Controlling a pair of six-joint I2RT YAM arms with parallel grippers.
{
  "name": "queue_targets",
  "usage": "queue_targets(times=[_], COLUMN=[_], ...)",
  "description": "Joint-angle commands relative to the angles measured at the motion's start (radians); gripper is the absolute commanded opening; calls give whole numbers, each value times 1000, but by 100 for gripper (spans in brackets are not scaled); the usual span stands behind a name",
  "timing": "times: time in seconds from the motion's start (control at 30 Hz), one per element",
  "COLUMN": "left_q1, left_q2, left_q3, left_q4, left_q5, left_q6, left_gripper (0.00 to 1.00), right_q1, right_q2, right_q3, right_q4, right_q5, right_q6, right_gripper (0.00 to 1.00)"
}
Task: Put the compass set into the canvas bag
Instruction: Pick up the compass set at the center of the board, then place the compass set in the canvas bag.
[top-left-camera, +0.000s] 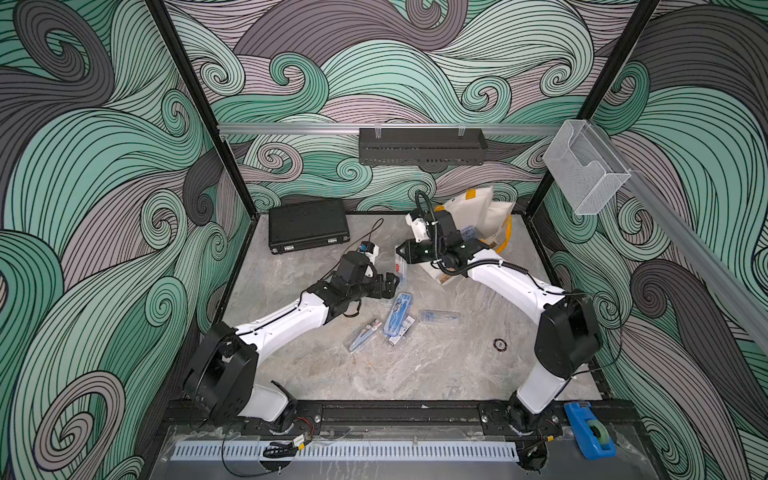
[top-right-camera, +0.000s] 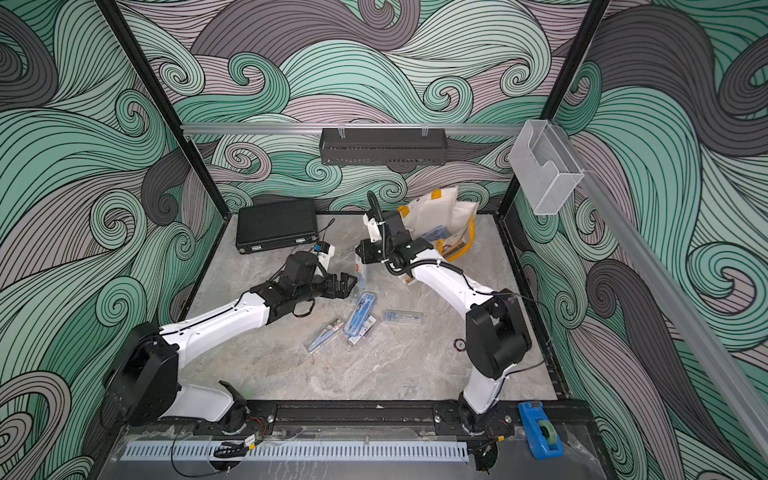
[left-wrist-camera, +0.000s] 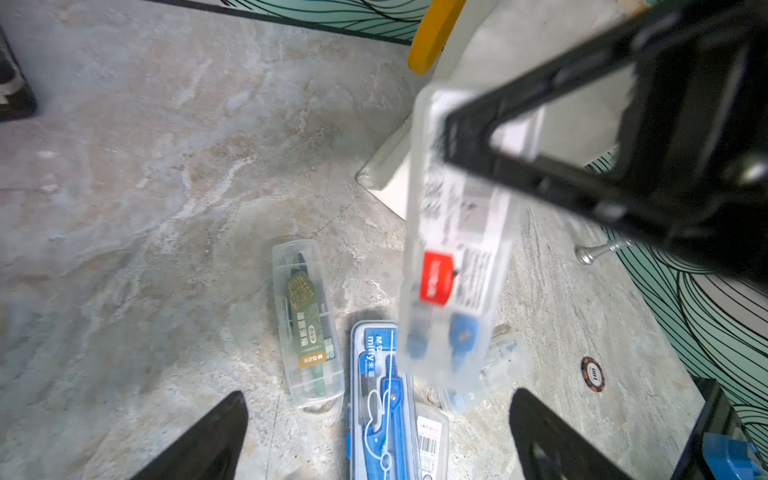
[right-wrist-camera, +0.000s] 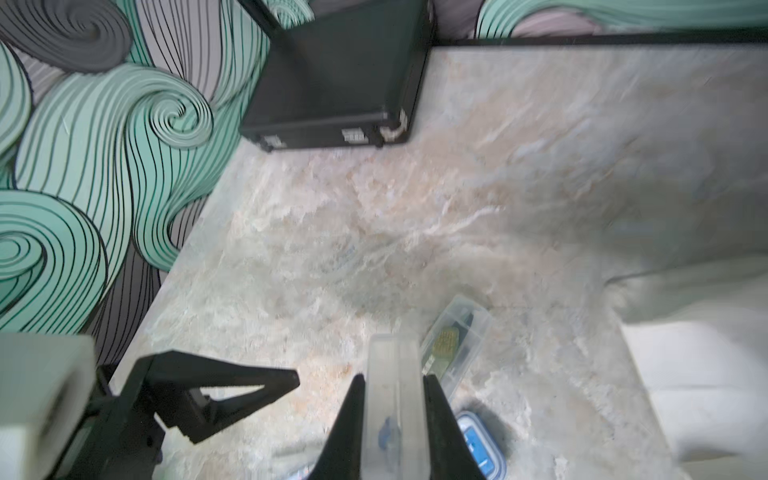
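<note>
Both top views are looking down from high above the near edge, side by side, taking in the whole table (top-left-camera: 415, 374). The left wrist camera is sitting close over the table, facing down and right. The right wrist camera is facing the far-left corner with the black briefcase (right-wrist-camera: 340, 83). Both wrist views are sharing the held clear compass case (left-wrist-camera: 453, 249) and the green-label case (left-wrist-camera: 307, 324).

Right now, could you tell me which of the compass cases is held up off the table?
The clear case with the red label, clamped in the right hand. The blue case and the green-labelled case lie flat on the table.
</note>
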Motion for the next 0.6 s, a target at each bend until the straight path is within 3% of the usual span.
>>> queue_targets(times=[0.0, 0.17, 0.33, 0.57], left_q1=[3, 3, 3, 3], left_q2=[-25, -15, 0, 17], left_q3=[-2, -14, -11, -12], left_q4=[-15, -11, -10, -9], left_q5=[-45, -54, -54, -61], left_q6=[39, 30, 26, 7], left_gripper=[99, 98, 98, 98], right_q1=[-36, -125, -280, -385], right_q2=[-85, -136, -168, -71], right_q3=[88, 165, 183, 257], right_q4=[-42, -44, 18, 35], right_q5=[136, 270, 315, 414], right_q6=[-83, -113, -53, -74], right_gripper=[8, 7, 6, 7])
